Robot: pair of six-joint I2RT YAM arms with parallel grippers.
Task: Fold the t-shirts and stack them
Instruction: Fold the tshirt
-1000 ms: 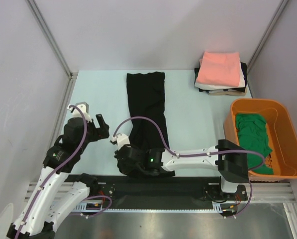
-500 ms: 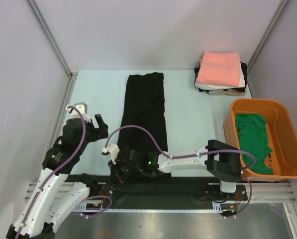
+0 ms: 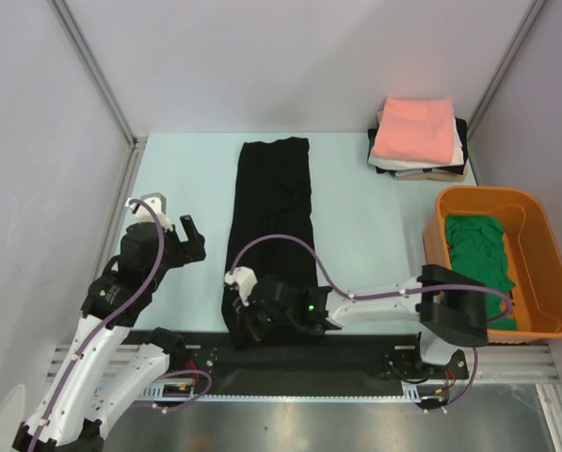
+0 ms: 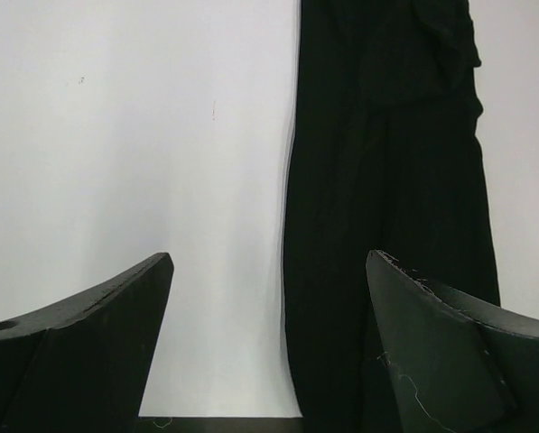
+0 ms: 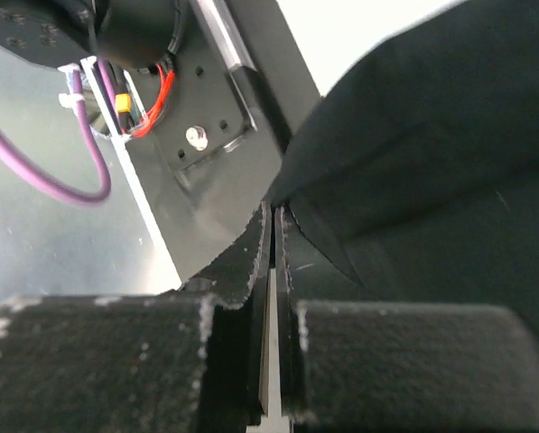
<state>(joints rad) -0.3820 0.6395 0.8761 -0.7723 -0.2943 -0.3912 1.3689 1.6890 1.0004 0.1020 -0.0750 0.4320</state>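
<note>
The black t-shirt (image 3: 276,188) lies folded into a long narrow strip down the middle of the table. It also shows in the left wrist view (image 4: 386,180). My right gripper (image 3: 248,315) is at its near left corner by the table's front edge. The jaws are pressed together on the corner of the black cloth (image 5: 432,135), which runs in at the right gripper's tips (image 5: 275,212). My left gripper (image 3: 191,235) is open and empty above bare table, left of the strip; in its own view the left gripper (image 4: 269,262) straddles the strip's left edge.
A stack of folded shirts with the salmon-pink one (image 3: 414,129) on top sits at the back right. The orange tub (image 3: 544,245) at the right holds the crumpled green shirt (image 3: 478,259). The black mounting rail (image 3: 356,353) runs along the near edge.
My right gripper swung left along the near edge, then back a little right, taking the strip's near end with it. The strip now lies straight instead of slanted. The left arm barely moved.
</note>
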